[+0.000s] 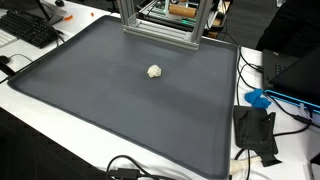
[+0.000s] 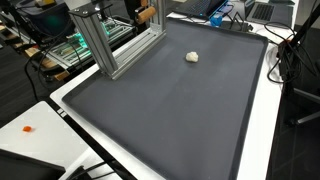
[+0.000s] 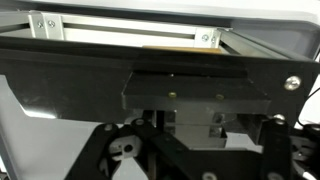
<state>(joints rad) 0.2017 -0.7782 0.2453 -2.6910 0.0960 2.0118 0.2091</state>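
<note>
Facing aluminium frame (image 3: 120,35) close up; crumpled white lump (image 1: 154,71) alone mid grey mat (image 1: 100,110) on table (image 1: 35,128). Cannot tell fingers (image 3: 100,155) apart or together

A small pale lump (image 2: 192,57) lay on the dark mat (image 2: 170,115), near its far edge, well apart from the metal frame (image 2: 108,42) standing at the mat's side.

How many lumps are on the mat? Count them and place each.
1. The lump lies alone on the mat, near the end where the frame stands, as both exterior views show. The frame may hide more behind it.
</note>
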